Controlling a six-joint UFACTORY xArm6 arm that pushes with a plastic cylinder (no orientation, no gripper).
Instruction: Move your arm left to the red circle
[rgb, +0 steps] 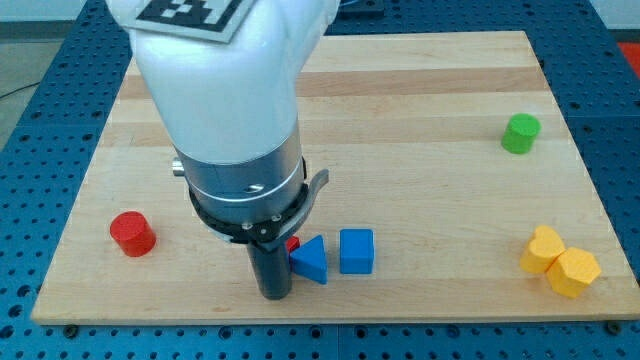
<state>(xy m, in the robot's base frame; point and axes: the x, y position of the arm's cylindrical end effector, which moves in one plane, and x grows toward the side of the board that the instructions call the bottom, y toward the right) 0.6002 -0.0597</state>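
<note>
The red circle (132, 233) is a short red cylinder standing near the board's left edge, low in the view. My tip (275, 296) is the bottom end of the dark rod, near the board's bottom edge and well to the right of the red circle. A blue triangle (312, 260) lies just right of the rod, touching or nearly touching it. A small piece of another red block (293, 243) shows behind the rod, mostly hidden. A blue cube (356, 251) sits right of the triangle.
A green cylinder (520, 133) stands at the right, high on the wooden board (420, 100). Two yellow blocks (545, 249) (573, 272) sit together at the bottom right. The arm's large white and silver body hides the board's upper left middle.
</note>
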